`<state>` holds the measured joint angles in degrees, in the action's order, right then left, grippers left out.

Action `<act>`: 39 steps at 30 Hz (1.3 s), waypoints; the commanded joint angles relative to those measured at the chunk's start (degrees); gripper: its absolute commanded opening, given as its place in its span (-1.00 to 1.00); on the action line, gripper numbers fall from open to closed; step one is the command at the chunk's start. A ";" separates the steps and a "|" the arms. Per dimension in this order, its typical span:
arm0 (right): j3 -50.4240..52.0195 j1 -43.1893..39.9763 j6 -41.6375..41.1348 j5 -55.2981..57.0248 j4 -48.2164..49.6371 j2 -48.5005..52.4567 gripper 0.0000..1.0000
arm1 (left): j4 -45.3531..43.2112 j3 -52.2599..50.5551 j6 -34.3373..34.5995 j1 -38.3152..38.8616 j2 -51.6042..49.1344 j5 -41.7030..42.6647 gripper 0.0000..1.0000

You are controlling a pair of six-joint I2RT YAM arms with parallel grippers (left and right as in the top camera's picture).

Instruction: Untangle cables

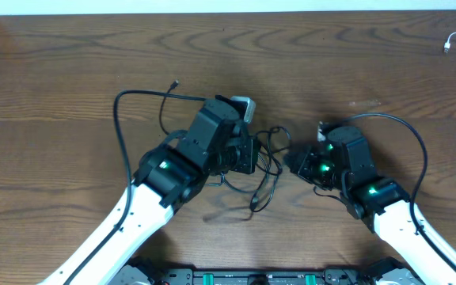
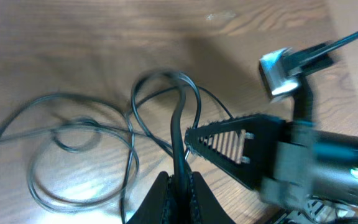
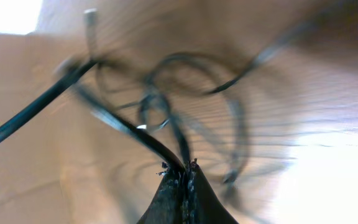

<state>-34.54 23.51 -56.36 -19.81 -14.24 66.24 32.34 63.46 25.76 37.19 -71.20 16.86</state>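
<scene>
Looping between both grippers, black cables [image 1: 266, 162] lie on the wooden table [image 1: 70, 71]. Wrist views alone show left gripper [image 2: 180, 182] and right gripper [image 3: 184, 173] each closed tight on one strand; only overhead shows a white cable [image 1: 450, 41], far from them.

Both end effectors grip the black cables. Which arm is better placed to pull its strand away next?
Probably right. The right end effector is shut on a strand at the edge of the cables, with open table beyond. The left end effector pinches a loop mid-tangle and can anchor.
</scene>
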 commanded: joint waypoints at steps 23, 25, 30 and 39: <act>-0.22 -15.15 6.84 -21.42 -6.84 -0.24 -0.23 | 1.44 0.61 0.04 -1.27 12.70 -14.86 -0.85; -0.22 -15.04 1.64 -26.64 -5.62 -0.24 -0.07 | 1.09 0.61 0.04 -1.27 11.41 -12.24 -0.85; -0.22 -11.50 -4.35 -29.00 -2.97 -0.24 0.00 | -1.20 0.61 -0.17 -1.27 8.85 -6.19 -0.85; -0.22 -1.25 -13.94 -20.28 2.27 -0.24 0.04 | -1.86 0.61 -0.15 -1.27 7.87 -2.19 -0.85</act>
<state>-34.65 20.03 -64.86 -44.03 -12.32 66.15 31.00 63.44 25.52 36.10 -63.44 11.97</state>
